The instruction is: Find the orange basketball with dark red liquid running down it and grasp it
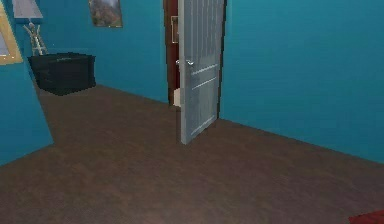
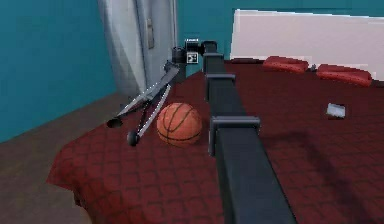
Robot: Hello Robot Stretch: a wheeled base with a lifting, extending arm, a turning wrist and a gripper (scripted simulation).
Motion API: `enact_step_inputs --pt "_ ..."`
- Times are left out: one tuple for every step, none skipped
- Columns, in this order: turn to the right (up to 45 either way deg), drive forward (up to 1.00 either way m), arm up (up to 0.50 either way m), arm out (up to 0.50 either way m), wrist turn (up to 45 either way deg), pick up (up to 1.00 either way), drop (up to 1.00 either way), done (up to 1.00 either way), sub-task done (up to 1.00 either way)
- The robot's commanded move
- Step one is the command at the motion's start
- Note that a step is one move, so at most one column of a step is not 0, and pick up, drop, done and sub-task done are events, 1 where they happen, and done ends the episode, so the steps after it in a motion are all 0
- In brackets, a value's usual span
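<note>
Arm side view: gripper (image 2: 124, 131) near basketball (image 2: 180, 123) on bed (image 2: 300, 150); it holds nothing.

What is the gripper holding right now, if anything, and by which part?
Nothing. The gripper has its far end close to the orange basketball, which lies on the red bed rather than hanging clear of it.

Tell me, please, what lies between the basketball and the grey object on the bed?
In the arm side view, the dark arm bar crosses between basketball and grey object.
</note>
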Motion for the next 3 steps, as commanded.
enact_step_inputs --pt "0.0 0.0 0.0 0.0 45.0 0.0 0.0 0.0 0.0" --pt "0.0 0.0 0.0 0.0 45.0 0.0 0.0 0.0 0.0" --pt "0.0 0.0 0.0 0.0 39.0 0.0 0.0 0.0 0.0"
